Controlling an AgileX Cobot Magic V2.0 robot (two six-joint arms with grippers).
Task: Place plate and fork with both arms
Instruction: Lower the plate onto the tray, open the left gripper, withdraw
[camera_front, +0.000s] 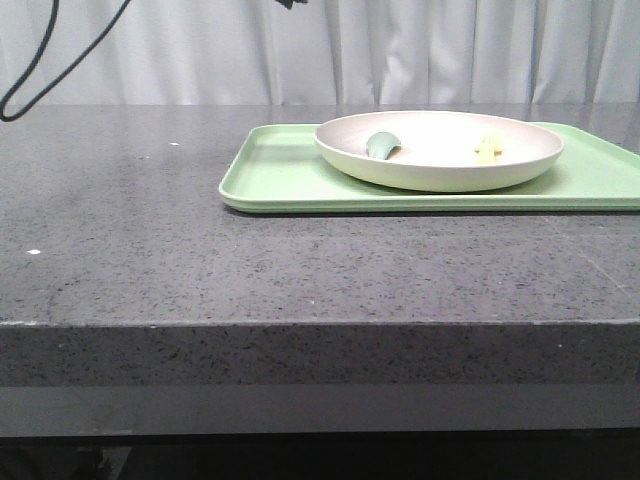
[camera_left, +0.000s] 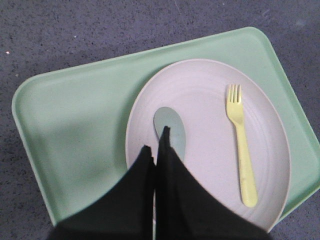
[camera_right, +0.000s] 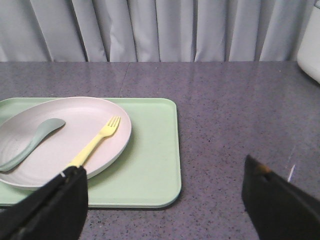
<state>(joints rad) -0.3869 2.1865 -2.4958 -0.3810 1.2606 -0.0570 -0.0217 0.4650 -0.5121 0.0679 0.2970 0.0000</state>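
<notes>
The cream plate (camera_front: 440, 172) rests on a light-green tray (camera_front: 280, 170) at the back right of the table. The pale-yellow fork (camera_front: 487, 148) lies in the plate's right half. Neither gripper shows in the front view. In the left wrist view my left gripper (camera_left: 157, 142) is shut and empty, well above the plate (camera_left: 210, 100), with the fork (camera_left: 241, 150) off to one side. My right gripper (camera_right: 162, 167) is wide open and empty, above the tray's corner (camera_right: 155, 150), beside the plate (camera_right: 80, 115) and the fork (camera_right: 95, 142).
A small grey-green spoon (camera_front: 382, 145) lies in the plate's left half; its handle is hidden behind my left fingers (camera_left: 170, 125). A white object (camera_right: 312, 45) stands at the table's far right. A curtain hangs behind the table. A black cable (camera_front: 40, 80) hangs at the top left.
</notes>
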